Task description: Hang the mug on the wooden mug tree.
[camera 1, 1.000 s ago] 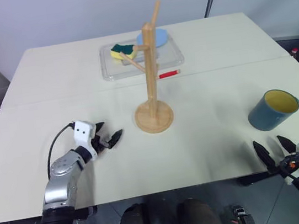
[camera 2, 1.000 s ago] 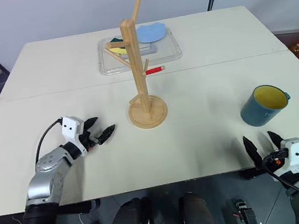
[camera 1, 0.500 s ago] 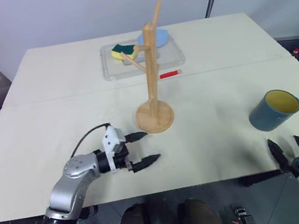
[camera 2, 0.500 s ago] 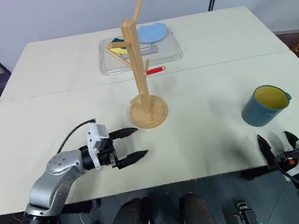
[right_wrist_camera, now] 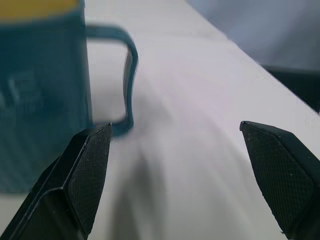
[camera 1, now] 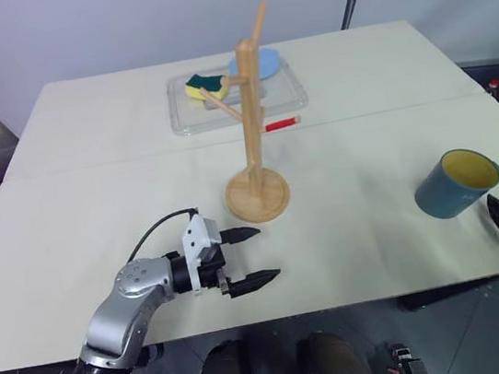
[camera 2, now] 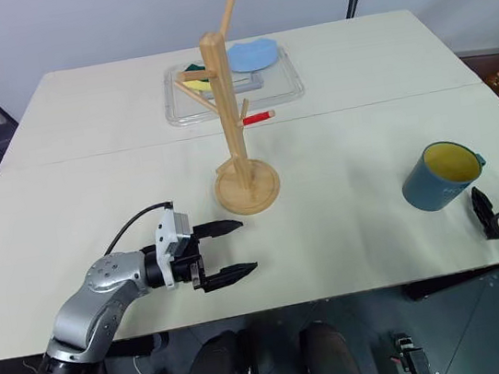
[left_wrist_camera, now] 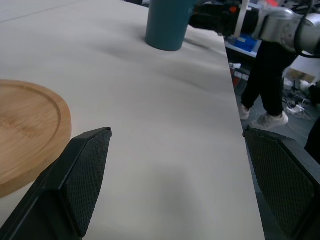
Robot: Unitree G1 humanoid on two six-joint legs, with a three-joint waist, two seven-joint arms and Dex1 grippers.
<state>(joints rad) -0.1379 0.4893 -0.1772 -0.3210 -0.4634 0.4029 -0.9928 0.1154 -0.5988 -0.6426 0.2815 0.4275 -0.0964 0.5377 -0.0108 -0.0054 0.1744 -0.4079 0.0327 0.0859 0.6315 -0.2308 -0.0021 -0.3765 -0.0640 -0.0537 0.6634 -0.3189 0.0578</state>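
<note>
A: Where does it stand?

B: The mug [camera 1: 456, 182] sits upright on the counter [camera 1: 89, 172], near the right edge, well apart from the mug tree [camera 1: 253, 131] at the middle. Its handle points right and a bit far. The right gripper [right_wrist_camera: 172, 170] is just beside it, off the near right edge, jaws wide apart, nothing in them.

A: And the left?

B: The left gripper [camera 1: 246, 260] hovers over the near counter, just short of the tree's round base, jaws apart and empty, pointing right.

A: What could go wrong?

B: The mug is close to the counter's edge. If the right jaws come in off line and push the wall or the handle instead of straddling it, I'd expect the mug to slide or tip, maybe off the side. A pinch on the thin handle alone may let the mug swing. The left gripper is also near the base, so a stray nudge could shift the tree.

A: Anything unclear?

B: The right gripper is cut off at the head views' edge, so its gap to the mug is hard to judge. In the far clear tray [camera 1: 284, 98], the tree's post partly hides a sponge [camera 1: 204, 85] and a plate [camera 1: 269, 60]. A small red thing [camera 1: 282, 124] sticks out from the tree's post; it's one of the pegs.
</note>
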